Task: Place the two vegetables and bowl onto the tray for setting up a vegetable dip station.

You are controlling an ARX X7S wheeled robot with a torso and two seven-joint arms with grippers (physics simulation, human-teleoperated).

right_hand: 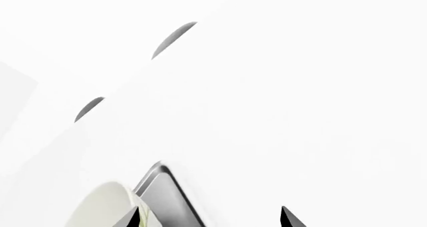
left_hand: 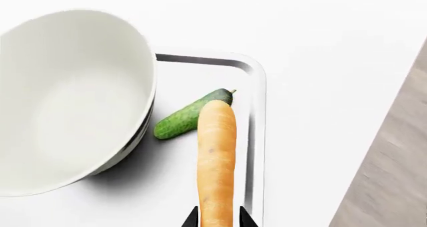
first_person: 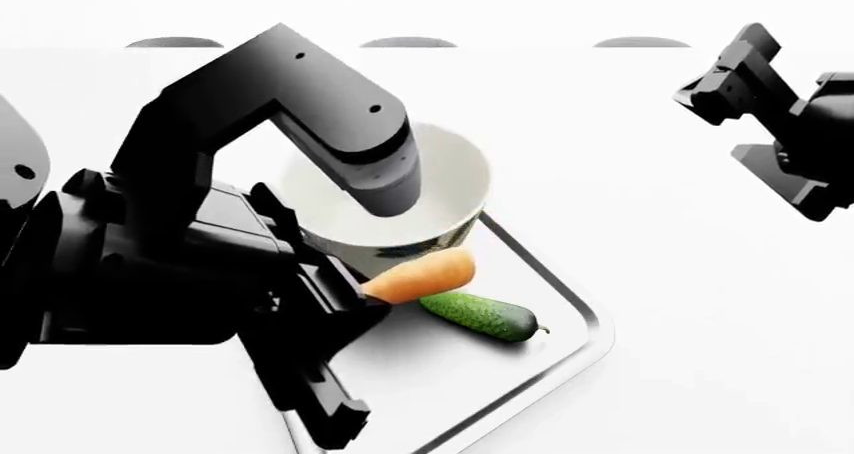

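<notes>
The left end effector (left_hand: 217, 221) pinches the carrot (left_hand: 217, 157) above the tray (left_hand: 257, 137), over the cucumber (left_hand: 187, 118) beside the bowl (left_hand: 67, 102); the right end effector (right_hand: 210, 218) is spread.

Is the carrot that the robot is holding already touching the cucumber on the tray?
Cannot tell. In the left wrist view the carrot overlaps the cucumber, and in the head view their edges meet; neither shows contact or a gap, since the carrot may hang above it.
</notes>
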